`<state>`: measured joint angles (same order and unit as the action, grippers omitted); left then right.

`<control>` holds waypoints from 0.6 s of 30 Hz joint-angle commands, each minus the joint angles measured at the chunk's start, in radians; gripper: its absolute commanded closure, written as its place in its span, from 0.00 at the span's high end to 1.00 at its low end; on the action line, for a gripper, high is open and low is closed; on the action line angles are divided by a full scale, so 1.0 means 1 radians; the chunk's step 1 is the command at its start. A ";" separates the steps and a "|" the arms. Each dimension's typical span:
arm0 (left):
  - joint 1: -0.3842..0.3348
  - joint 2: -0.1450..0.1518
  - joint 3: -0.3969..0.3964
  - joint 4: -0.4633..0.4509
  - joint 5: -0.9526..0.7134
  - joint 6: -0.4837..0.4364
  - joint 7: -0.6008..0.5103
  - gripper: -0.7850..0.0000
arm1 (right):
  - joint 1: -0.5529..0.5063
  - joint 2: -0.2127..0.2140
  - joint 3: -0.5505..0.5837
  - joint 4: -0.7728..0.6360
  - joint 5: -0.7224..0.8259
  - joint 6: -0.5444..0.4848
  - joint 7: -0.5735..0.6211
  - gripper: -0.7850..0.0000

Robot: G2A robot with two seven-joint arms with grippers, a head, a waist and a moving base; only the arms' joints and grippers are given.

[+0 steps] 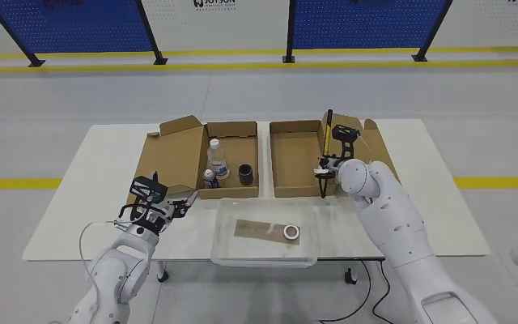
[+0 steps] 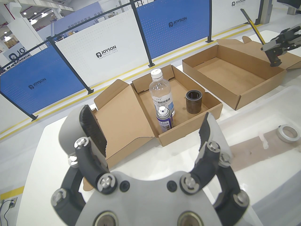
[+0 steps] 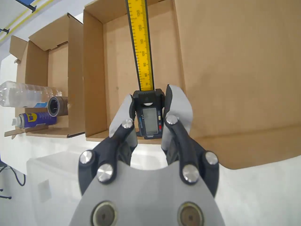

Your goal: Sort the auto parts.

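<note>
My right gripper [image 3: 149, 94] is shut on a digital caliper [image 3: 141, 43] by its black display head. Its yellow scale points out over the right cardboard box [image 1: 295, 158], whose floor is bare. In the top view the caliper [image 1: 327, 142] hangs above that box's right wall. The left cardboard box [image 1: 232, 128] holds a clear bottle [image 2: 160, 90], a blue spray can [image 2: 164, 118] and a dark cylinder [image 2: 194, 101], all upright. My left gripper [image 2: 145, 114] is open with nothing in it, above the table in front of the left box.
A clear plastic tray [image 1: 222, 243] stands at the table's front middle, with a silver ring [image 1: 291, 232] and a brown strip inside. Both boxes have their lids folded outward. Bare white table lies at the far left and far right.
</note>
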<state>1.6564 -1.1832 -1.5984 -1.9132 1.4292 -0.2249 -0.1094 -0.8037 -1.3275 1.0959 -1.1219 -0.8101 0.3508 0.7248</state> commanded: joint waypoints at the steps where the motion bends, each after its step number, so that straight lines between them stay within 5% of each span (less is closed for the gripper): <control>1: 0.000 0.000 0.000 0.000 0.000 0.000 0.000 1.00 | 0.008 -0.002 -0.004 0.020 0.000 -0.002 -0.003 0.00; 7: 0.000 0.000 0.000 0.000 0.000 0.000 0.000 1.00 | 0.026 -0.012 -0.019 0.065 0.012 -0.013 -0.003 0.00; 11: 0.000 0.000 0.000 0.000 0.000 0.000 0.000 1.00 | 0.035 -0.015 -0.023 0.081 0.010 -0.020 -0.003 0.15; 18: 0.000 0.000 0.000 0.000 0.000 0.000 0.000 1.00 | 0.043 -0.018 -0.019 0.098 0.014 -0.050 -0.001 0.26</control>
<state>1.6564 -1.1832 -1.5984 -1.9132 1.4292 -0.2249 -0.1094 -0.7613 -1.3452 1.0760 -1.0243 -0.7960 0.3033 0.7229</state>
